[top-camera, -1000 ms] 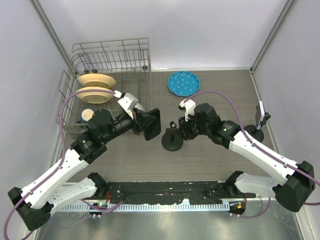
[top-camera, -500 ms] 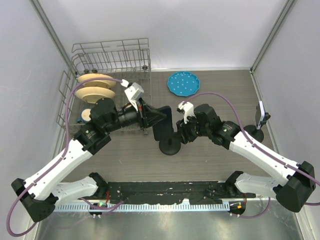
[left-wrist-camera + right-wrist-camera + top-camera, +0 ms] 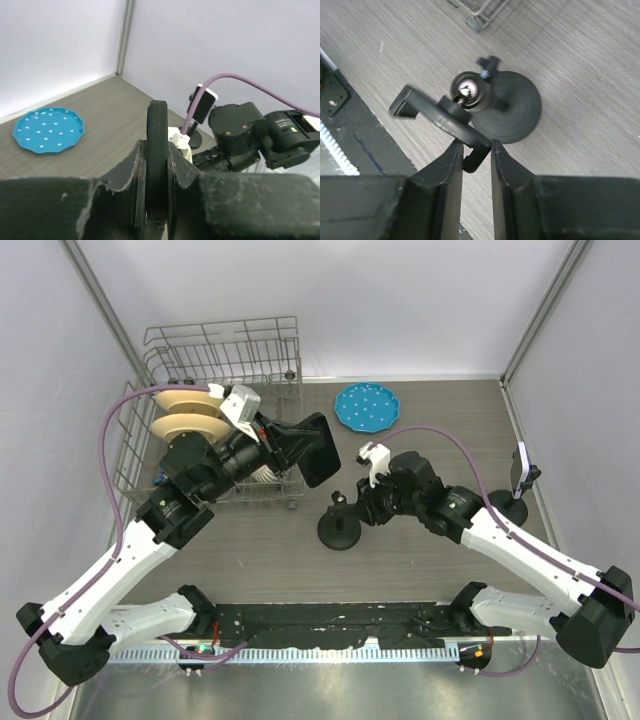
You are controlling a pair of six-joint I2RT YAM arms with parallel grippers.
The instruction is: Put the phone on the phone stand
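Left pincer drew phone back from stand.

The right claw gripped the hooked lip of the phone stand at its tilted cradle. The ball joint rose above the round black base, which rested on the wood-grain tabletop.

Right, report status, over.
Left hand shut on phone, held aloft. Right hand clamped on stand, at its cradle. Phone not on stand yet. Nothing between them.

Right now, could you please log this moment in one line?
left gripper: shut on phone | right gripper: shut on phone stand | phone not yet on phone stand
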